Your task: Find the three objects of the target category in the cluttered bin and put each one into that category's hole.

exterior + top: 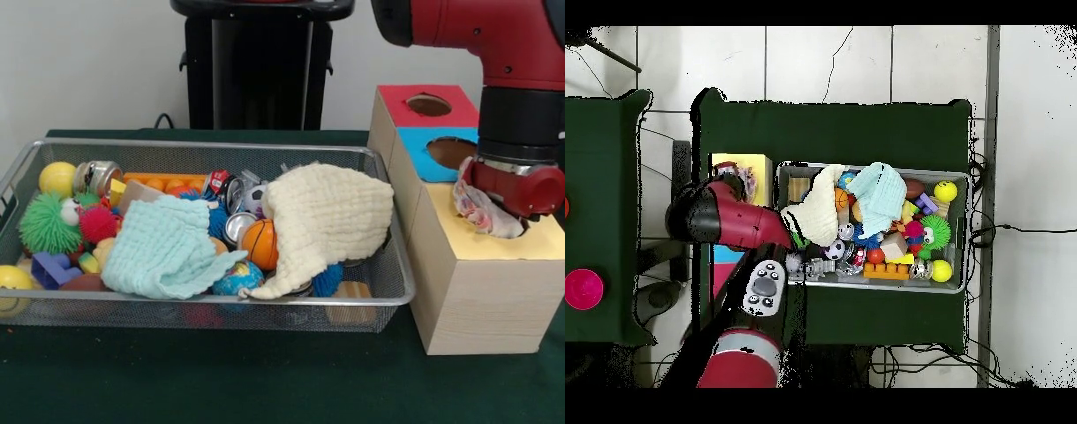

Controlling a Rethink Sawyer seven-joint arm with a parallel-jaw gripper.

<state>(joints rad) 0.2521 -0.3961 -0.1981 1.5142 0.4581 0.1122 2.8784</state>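
My gripper point(505, 205) hangs over the hole in the yellow top of the wooden box point(481, 296), at the right of the front view. A crumpled white and pink patterned cloth point(478, 212) sits right under it at the hole's edge; the red wrist hides how it is held. In the wire bin point(203, 144) lie a cream cloth point(327, 216) and a mint cloth point(168, 247), draped over the toys. From above, the arm point(730, 215) covers the box beside the bin point(966, 230), and the cream cloth point(817, 208) and mint cloth point(880, 195) show.
The box also has a red top with a hole point(428, 105) and a blue top with a hole point(450, 152). The bin holds a green spiky ball point(46, 223), a yellow ball point(56, 177), an orange basketball point(261, 243), cans and blocks.
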